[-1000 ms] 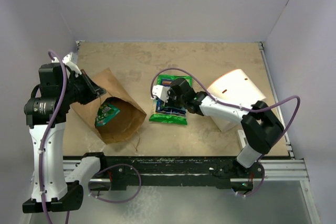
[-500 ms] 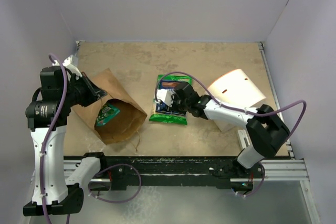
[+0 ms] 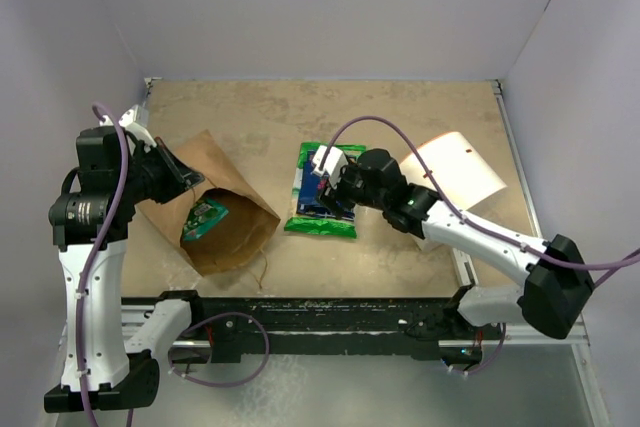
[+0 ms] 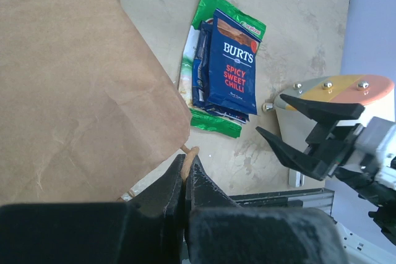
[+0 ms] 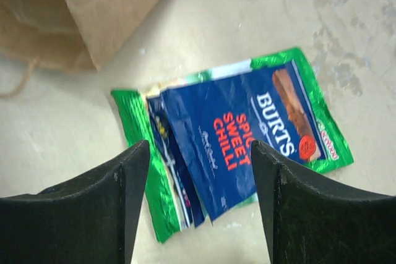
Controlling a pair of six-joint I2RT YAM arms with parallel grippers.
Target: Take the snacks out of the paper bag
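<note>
left claw [image 4: 185, 165]: pinched shut on paper bag [image 3: 205, 162] handle | right claw [image 5: 198, 149]: wide, empty, above dark blue packet [image 5: 247, 134] | blue packet: atop green packet [image 5: 139, 128], on tabletop [image 3: 400, 117] beside bag | green-label snack [image 3: 204, 218]: inside bag mouth

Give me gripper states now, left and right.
Left gripper: closed, pinching the paper bag handle.
Right gripper: open, empty, over the blue packet.

One paper bag [image 3: 232, 230], four snack packets [image 3: 322, 223] (one inside it), one white cylinder [image 3: 456, 173]
</note>
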